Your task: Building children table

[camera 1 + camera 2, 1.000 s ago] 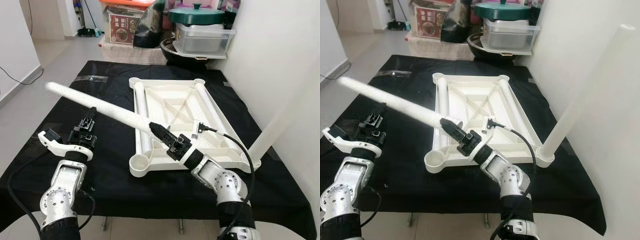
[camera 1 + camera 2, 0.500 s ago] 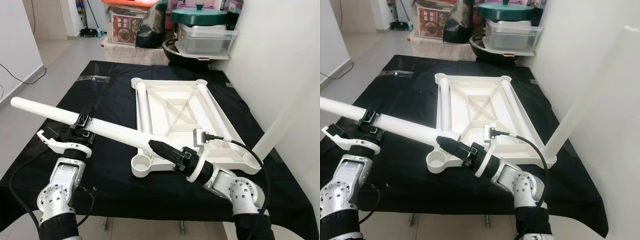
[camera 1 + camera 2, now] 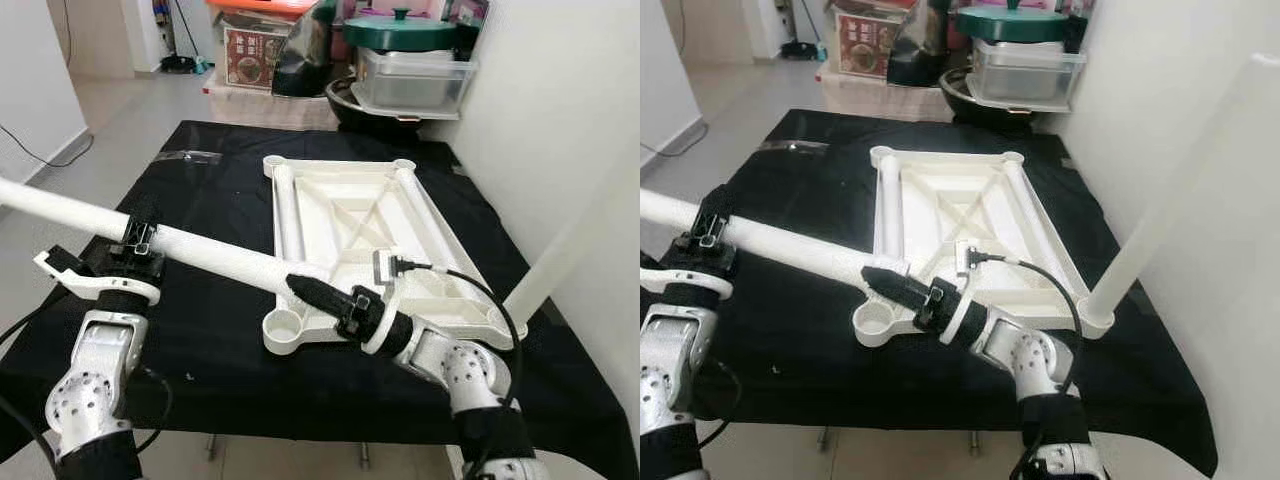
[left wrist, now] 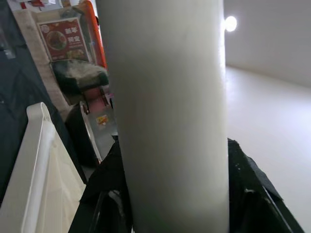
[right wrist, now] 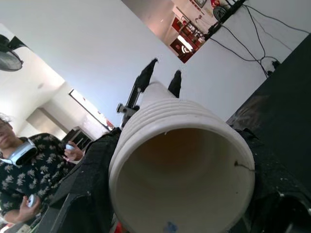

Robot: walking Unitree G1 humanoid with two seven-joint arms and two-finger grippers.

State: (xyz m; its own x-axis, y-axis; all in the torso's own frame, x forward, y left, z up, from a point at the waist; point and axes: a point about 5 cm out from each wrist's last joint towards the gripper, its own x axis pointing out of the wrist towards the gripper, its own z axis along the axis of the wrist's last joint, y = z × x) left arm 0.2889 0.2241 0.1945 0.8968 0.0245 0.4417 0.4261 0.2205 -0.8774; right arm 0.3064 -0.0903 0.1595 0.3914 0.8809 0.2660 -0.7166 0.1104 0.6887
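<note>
A long white table leg (image 3: 210, 255) hangs slanting over the black-covered table, held at its right end and near its middle. My left gripper (image 3: 137, 238) is shut on it near its middle; the left wrist view has the tube (image 4: 170, 121) between the fingers. My right gripper (image 3: 305, 290) is shut on its threaded end (image 5: 180, 165), just above the front-left corner socket (image 3: 283, 325) of the upturned white table top (image 3: 440, 300). Another leg (image 3: 1170, 190) stands upright in the front-right socket. Two more legs lie inside the top along its sides.
A white wall runs close along the right. Behind the table stand a clear bin with a green lid (image 3: 405, 60) and boxes (image 3: 250, 45). Black cloth (image 3: 200, 190) left of the top is bare. A person (image 5: 29, 170) with a headset stands off to the side.
The leg's free end has dropped and swung left, and my left gripper has closed on the leg. My right gripper has drawn the threaded end toward the front-left socket.
</note>
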